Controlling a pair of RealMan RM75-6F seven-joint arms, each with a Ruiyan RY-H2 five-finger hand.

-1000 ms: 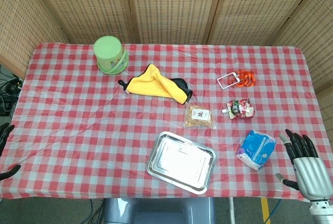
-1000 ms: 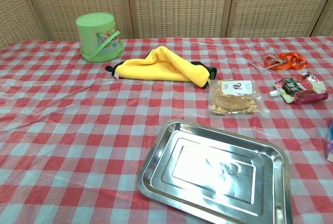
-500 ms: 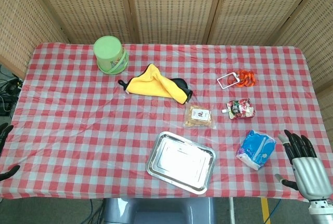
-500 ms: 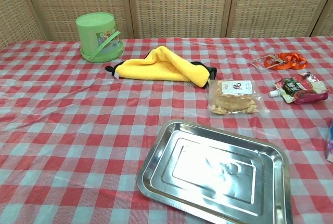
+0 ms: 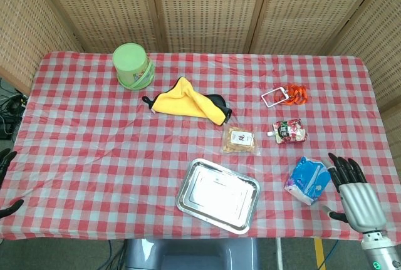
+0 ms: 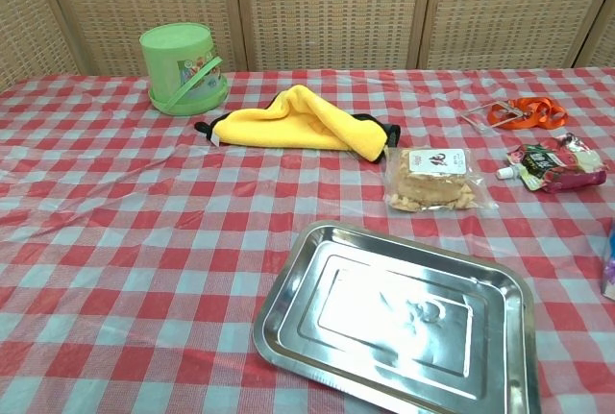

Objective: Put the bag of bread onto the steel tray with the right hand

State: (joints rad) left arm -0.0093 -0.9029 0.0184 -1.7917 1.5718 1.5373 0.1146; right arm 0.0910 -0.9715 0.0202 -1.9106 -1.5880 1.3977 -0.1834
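The bag of bread (image 5: pixel 240 140) lies flat on the checked surface (image 5: pixel 94 138), a little right of its middle and just beyond the far right corner of the steel tray (image 5: pixel 218 195), not touching it. The tray sits near the front edge, tilted slightly to that edge, with nothing in it (the chest view shows its bare bottom clearly).

The right hand (image 5: pixel 352 190) hovers at the front right corner of the surface, palm down, its fingers (image 5: pixel 342 168) spread apart and holding nothing; their tips reach just beside a blue and white packet (image 5: pixel 308 180) lying there, and whether they touch it cannot be told. The left hand (image 5: pixel 6 182) shows only as a few dark fingertips at the left edge of the head view, apart from one another and holding nothing visible.

A red pouch (image 5: pixel 289 131) with a white spout lies right of the bread bag. Farther back on the right are an orange strap (image 5: pixel 296 94) and a white clip. A yellow cloth (image 5: pixel 185 101) with dark trim lies crumpled behind the bread bag, and a green bucket (image 5: pixel 132 65) stands toward the far left corner.
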